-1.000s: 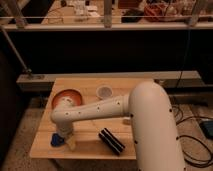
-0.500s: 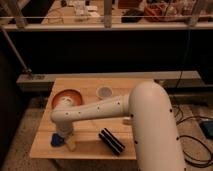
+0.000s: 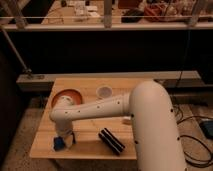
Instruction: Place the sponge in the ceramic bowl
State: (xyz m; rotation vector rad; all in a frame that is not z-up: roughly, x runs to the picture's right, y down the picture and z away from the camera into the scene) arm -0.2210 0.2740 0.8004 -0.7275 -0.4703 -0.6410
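Wood table (image 3: 90,136): it carries everything we see around the gripper (image 3: 65,139).
Arm (image 3: 100,107): bent down, it sets the gripper right at the sponge. Whether it grips, we cannot tell. We judge a grasp is in hand: centre on the soft block, squeeze lightly, and lift above the rim.
Bowl (image 3: 67,95): near, just behind the gripper. We see nothing in its visible part.
Cup (image 3: 104,91): behind and to the right, farther off. Contents unclear.
Sponge (image 3: 59,143): on the table, between the gripper's fingers, outside the bowl.
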